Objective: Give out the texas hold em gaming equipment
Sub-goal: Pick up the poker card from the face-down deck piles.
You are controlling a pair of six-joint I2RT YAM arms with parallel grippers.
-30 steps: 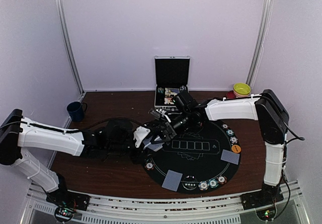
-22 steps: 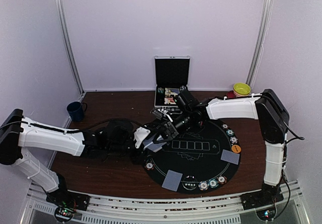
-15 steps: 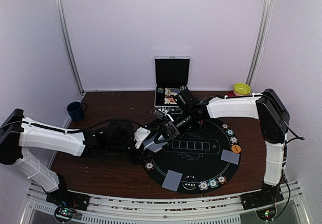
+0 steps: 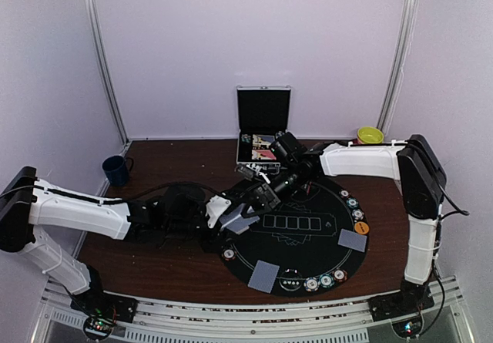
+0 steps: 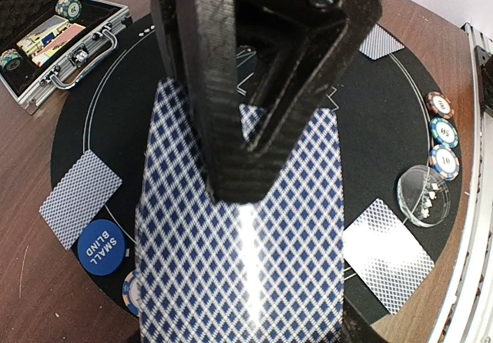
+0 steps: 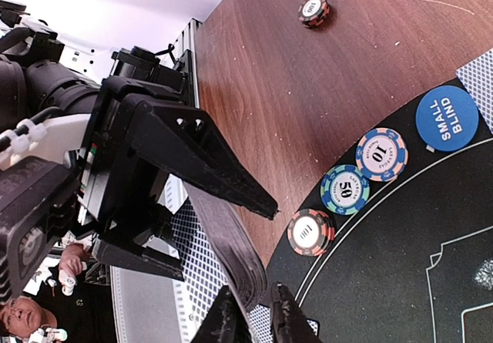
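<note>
on the brown worktop (image 4: 169, 262) a round black mat (image 4: 308, 243) lies toward the near right corner. an open silver case (image 4: 263, 112) stands at the middle of the far edge. over the mat's left rim the left tool (image 4: 232, 219) is clamped on a deck of playing cards (image 5: 239, 281), backs up. the right tool (image 6: 253, 320) meets the deck's end with its fingers drawn close together; whether they grip a card i cannot tell. dealt cards (image 4: 263, 276) lie on the mat, and poker chips (image 6: 345, 189) and a blue button (image 6: 447, 118) sit at its rim.
</note>
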